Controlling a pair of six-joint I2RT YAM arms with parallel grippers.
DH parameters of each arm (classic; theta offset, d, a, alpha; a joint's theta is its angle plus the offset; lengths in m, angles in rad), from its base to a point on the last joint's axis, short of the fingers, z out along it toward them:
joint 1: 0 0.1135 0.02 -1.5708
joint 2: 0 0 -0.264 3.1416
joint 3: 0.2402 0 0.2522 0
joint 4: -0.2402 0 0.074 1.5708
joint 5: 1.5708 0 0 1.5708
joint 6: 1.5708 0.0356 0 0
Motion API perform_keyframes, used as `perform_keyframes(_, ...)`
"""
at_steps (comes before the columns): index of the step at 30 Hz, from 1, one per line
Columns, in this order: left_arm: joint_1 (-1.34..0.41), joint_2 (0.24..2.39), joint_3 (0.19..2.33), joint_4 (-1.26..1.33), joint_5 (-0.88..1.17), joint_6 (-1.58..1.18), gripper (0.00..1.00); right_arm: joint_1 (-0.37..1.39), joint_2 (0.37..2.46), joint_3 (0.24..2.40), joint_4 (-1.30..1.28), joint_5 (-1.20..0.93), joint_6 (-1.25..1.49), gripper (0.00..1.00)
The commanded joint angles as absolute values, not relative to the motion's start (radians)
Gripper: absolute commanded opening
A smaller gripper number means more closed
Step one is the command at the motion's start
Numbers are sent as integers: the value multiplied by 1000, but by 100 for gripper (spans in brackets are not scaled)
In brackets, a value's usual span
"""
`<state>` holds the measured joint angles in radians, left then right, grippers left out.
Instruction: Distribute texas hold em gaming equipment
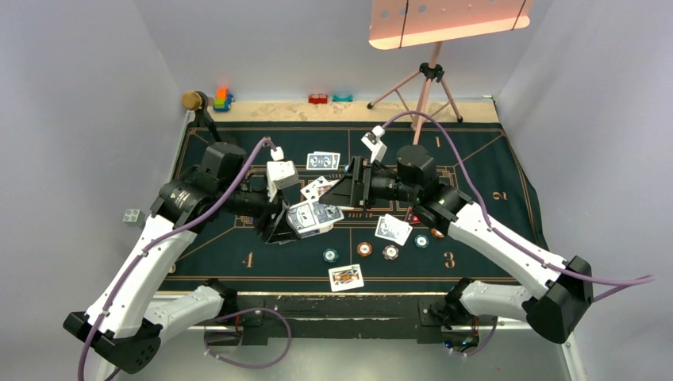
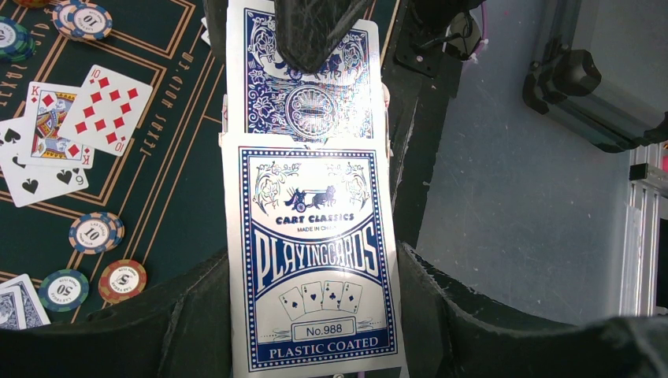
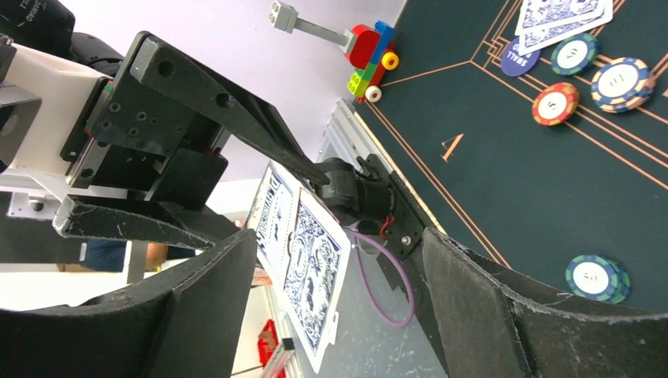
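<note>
Deck (image 2: pixel 311 260) print legible from left wrist only

1. Table (image 1: pixel 262 111) is mostly covered by a green mat (image 1: pixel 492 171). Only a pale strip shows along the far edge.
2. On that strip: a little stack of toy blocks (image 1: pixel 222 99), a red block (image 1: pixel 318 98), a teal block (image 1: pixel 342 98), and a tripod (image 1: pixel 424 91).
3. Far side of the mat: a face-down pair (image 1: pixel 323 161), overlapping.
4. Middle: face-up cards (image 2: pixel 55 130), fanned. They're the king and ten of diamonds and the six of spades.
5. Near side: a row of chips (image 1: pixel 364 249), face-down cards (image 1: pixel 394 229) just behind them, and a lone face-up card (image 1: pixel 346 276) on the mat's near border.
</note>
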<state>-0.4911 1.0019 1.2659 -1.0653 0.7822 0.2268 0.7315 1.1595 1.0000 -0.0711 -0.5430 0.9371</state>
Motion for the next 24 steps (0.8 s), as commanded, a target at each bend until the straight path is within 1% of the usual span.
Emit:
perform_keyframes(1,-486,987,1304,-1041,818,224,0,762,1185,1022,18,-571,970,79)
perform_keyframes(6,-485,987,1311,-1041,815,224,0,773,1206,994,44,-575,989,72)
perform_keyframes(10,-485,985,1313,-1043,812,225,0,766,1187,974,13,-561,986,70)
perform_keyframes(24,-485,978,1324,-1051,811,226,0,744,1117,924,3,-544,987,55)
